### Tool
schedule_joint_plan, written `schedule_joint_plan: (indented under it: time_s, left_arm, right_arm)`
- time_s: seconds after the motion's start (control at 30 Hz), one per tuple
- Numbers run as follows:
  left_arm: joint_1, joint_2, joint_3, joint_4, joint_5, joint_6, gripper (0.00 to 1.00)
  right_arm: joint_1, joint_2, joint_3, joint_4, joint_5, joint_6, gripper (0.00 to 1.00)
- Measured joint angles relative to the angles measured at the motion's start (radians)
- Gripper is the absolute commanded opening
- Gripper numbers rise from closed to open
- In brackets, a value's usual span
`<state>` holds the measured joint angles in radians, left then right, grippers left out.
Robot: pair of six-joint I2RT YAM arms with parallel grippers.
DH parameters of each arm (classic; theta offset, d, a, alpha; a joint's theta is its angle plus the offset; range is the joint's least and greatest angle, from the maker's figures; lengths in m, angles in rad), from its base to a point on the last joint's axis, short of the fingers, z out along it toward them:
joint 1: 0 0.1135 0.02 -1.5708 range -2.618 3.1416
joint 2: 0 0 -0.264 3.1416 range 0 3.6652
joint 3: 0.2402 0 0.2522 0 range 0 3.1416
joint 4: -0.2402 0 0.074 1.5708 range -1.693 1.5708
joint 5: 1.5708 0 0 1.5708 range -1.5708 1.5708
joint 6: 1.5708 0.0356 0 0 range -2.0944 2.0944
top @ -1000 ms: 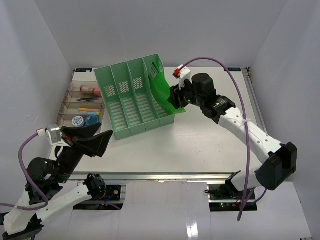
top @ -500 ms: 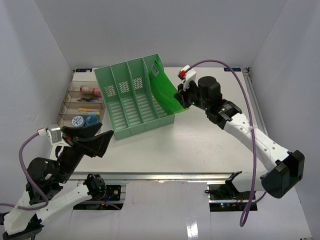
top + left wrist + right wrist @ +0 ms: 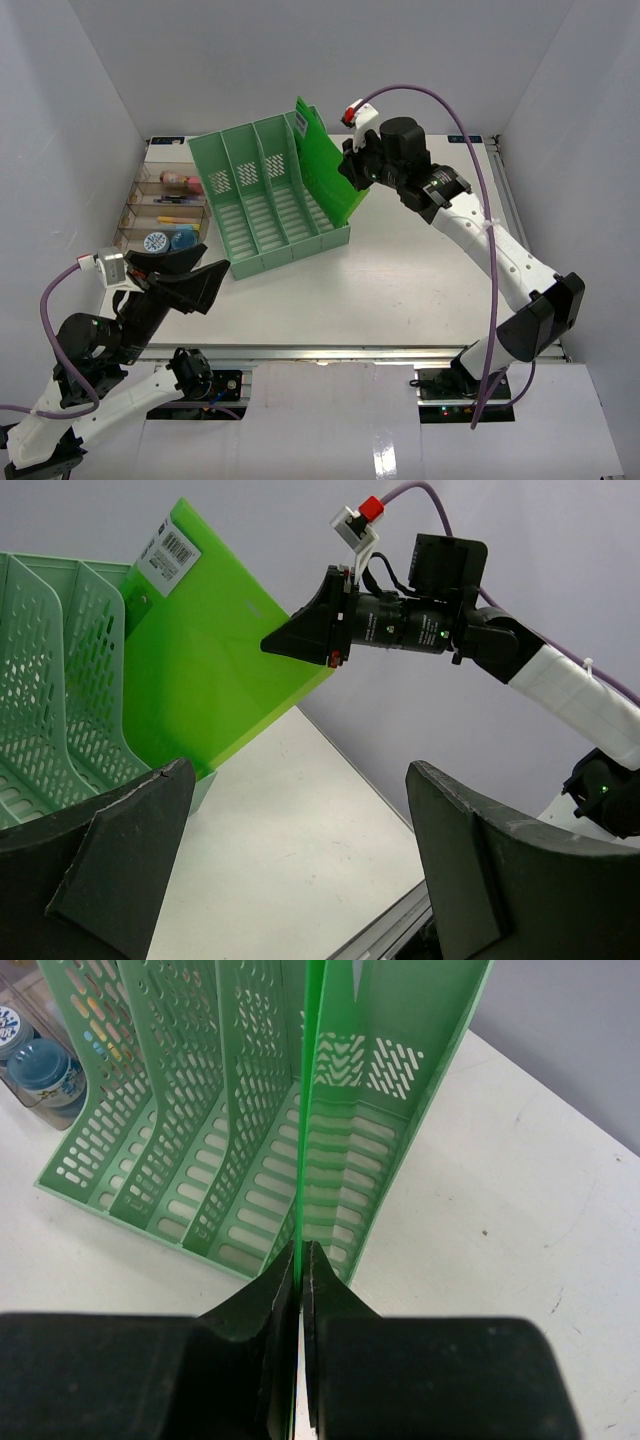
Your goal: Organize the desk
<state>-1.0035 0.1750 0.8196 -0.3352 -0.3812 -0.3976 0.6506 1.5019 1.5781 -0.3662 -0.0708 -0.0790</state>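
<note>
My right gripper [image 3: 352, 172] is shut on the edge of a bright green folder [image 3: 325, 165] and holds it tilted in the rightmost slot of the mint-green file rack [image 3: 262, 195]. In the right wrist view the folder [image 3: 312, 1100] runs edge-on from my gripper [image 3: 301, 1256] into the rack [image 3: 180, 1110]. In the left wrist view the folder [image 3: 205, 650] bears a barcode label, with the rack [image 3: 55, 670] to its left. My left gripper [image 3: 185, 283] is open and empty, high over the white desk [image 3: 400, 280] at the front left; its fingers [image 3: 100, 870] frame bare desk [image 3: 290, 850].
A clear compartment tray [image 3: 160, 212] stands left of the rack, holding a pink item [image 3: 182, 181], pens and round blue tins [image 3: 170, 241]. The tins also show in the right wrist view [image 3: 40, 1065]. Metal rails [image 3: 350, 352] edge the desk. White walls enclose the sides.
</note>
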Motion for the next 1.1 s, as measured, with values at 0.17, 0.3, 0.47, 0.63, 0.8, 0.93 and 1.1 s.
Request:
schedule_joint_plan:
  time_s: [0.17, 0.3, 0.47, 0.63, 0.8, 0.93, 1.1]
  left_arm:
    - [0.000, 0.001, 0.000, 0.000, 0.000, 0.008, 0.98]
    - [0.000, 0.001, 0.000, -0.001, 0.000, 0.012, 0.98]
    - [0.000, -0.001, 0.000, -0.001, 0.000, 0.012, 0.98]
    - [0.000, -0.002, 0.000, -0.002, 0.000, 0.012, 0.98]
    - [0.000, -0.002, 0.000, -0.002, 0.000, 0.012, 0.98]
    - [0.000, -0.002, 0.000, -0.004, 0.000, 0.012, 0.98]
    - [0.000, -0.002, 0.000, -0.006, 0.001, 0.012, 0.98]
  right_arm:
    - [0.000, 0.050, 0.071, -0.052, 0.003, 0.003, 0.08]
    - [0.000, 0.078, 0.134, -0.099, 0.008, 0.011, 0.08]
    - [0.000, 0.085, 0.190, -0.139, 0.008, 0.019, 0.08]
    - [0.000, 0.107, 0.218, -0.157, 0.003, 0.020, 0.08]
    - [0.000, 0.156, 0.219, -0.155, 0.000, 0.020, 0.14]
    - [0.000, 0.189, 0.221, -0.150, -0.001, 0.020, 0.49]
    - [0.000, 0.200, 0.231, -0.135, -0.011, 0.014, 0.81]
